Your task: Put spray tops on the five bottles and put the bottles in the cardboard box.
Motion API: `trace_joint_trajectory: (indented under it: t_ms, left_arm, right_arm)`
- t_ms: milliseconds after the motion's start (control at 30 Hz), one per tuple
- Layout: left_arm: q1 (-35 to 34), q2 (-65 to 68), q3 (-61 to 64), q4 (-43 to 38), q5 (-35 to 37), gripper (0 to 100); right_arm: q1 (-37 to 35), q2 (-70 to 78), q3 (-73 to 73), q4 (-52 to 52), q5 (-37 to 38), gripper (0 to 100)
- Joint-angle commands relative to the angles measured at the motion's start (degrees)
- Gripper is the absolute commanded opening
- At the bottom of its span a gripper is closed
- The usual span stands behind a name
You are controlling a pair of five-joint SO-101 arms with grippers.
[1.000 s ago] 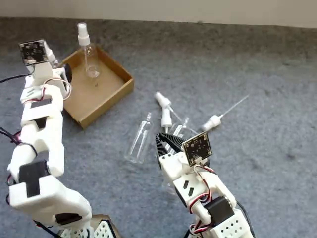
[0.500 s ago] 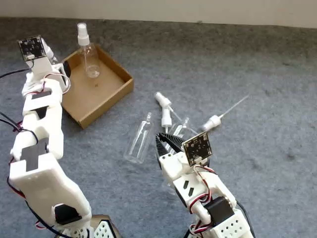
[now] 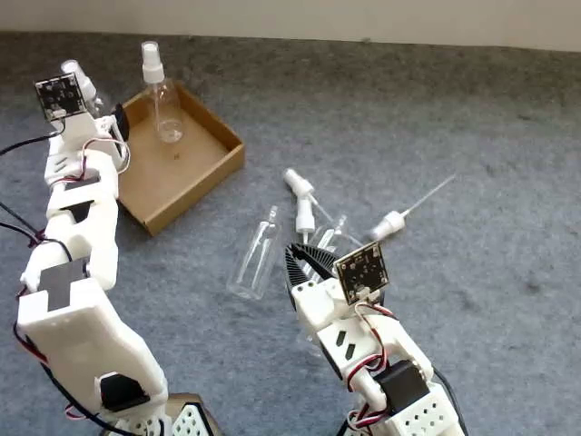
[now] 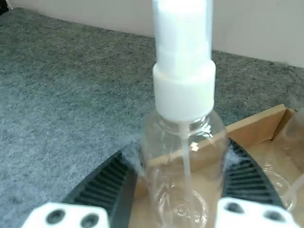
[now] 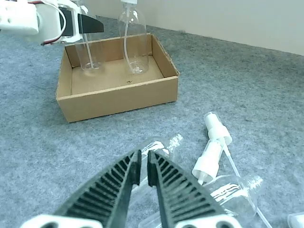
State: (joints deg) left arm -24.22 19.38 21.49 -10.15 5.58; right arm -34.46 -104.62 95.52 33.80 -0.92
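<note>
Where the capped bottle (image 4: 184,142) hung: at the far-left corner of the cardboard box (image 3: 195,189), the left gripper (image 4: 179,164) clamped round its body.
Change: within the last second the left arm had hardly moved, but the bottle's spray top had come into the high view; probably the second bottle going in.
Standing bottle (image 3: 163,109): capped, upright at the box's far end.
Loose parts: bare bottles (image 3: 257,250) and spray tops (image 3: 300,186) lay right of the box.
Right gripper (image 5: 143,164): almost closed, empty, just near of them.
Unclear: whether the held bottle's base touched the box floor.
</note>
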Motion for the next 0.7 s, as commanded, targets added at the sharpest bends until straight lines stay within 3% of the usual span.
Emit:
trace_joint_trajectory:
  t_ms: [0,167,333,667]
  left_arm:
    - [-0.13,-0.75,-0.4,-1.76,0.44,15]
    - [0.57,-0.66,0.31,-1.76,0.09,15]
    - [3.65,-0.66,3.38,-2.11,-10.2,15]
    - [3.65,-0.66,3.47,-2.11,-10.2,15]
  right_arm:
    - [0.57,-0.13,9.63,0.4,-0.26,2.6]
    - [0.57,-0.13,9.63,0.4,-0.26,2.6]
    - [0.57,-0.13,9.63,0.4,-0.26,2.6]
    - [0.57,-0.13,9.63,0.4,-0.26,2.6]
